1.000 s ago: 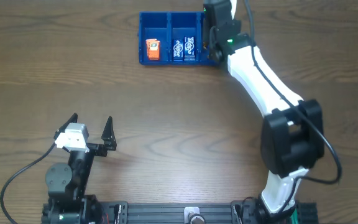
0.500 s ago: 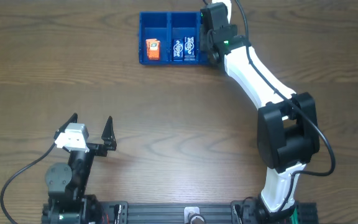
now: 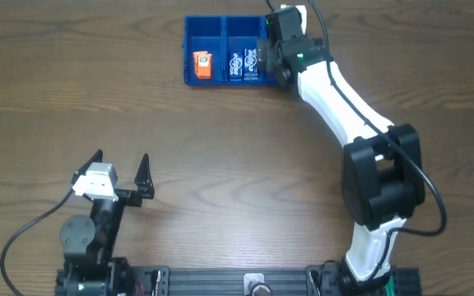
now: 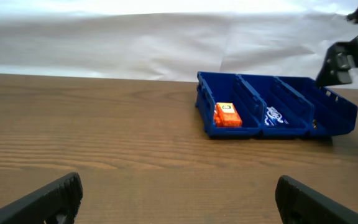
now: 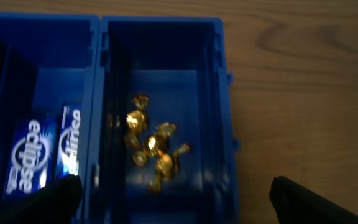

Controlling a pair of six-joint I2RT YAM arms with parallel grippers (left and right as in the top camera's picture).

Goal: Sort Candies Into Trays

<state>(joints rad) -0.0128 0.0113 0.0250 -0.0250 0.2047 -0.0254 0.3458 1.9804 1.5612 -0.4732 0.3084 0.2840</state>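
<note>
The gold candies (image 5: 151, 149) lay heaped in the end compartment of the blue tray (image 3: 204, 33), on its 3 o'clock side. In the top view the compartment's long axis ran 12 to 6. Straight above them hung the right gripper (image 5: 174, 196), fingers spread and holding nothing. The left gripper (image 3: 120, 160), likewise spread and empty, sat well apart toward 7 o'clock, so the right arm was plainly nearer.

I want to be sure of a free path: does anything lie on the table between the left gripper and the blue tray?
Nothing visible does. Only bare wooden table lies between the left gripper and the blue tray. The right gripper is over the tray's right-end compartment, off that path.
</note>
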